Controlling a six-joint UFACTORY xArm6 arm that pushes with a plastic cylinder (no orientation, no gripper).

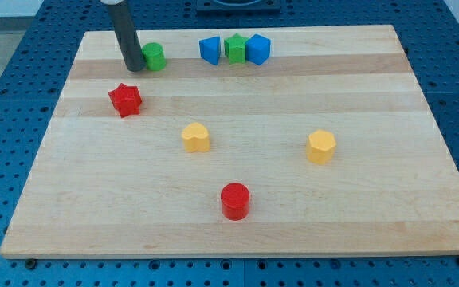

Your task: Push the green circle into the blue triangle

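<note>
The green circle [154, 57] lies near the view's top, left of centre, on the wooden board [237, 239]. My tip [132, 67] is right against its left side. The blue triangle [209, 50] lies to the right of the green circle, with a gap of bare board between them. It is the left end of a row with a green star [235, 48] and a blue block [258, 49].
A red star [125, 100] lies below my tip. A yellow heart [196, 137] sits mid-board, a yellow hexagon [321, 147] to the right, and a red circle [235, 200] near the view's bottom.
</note>
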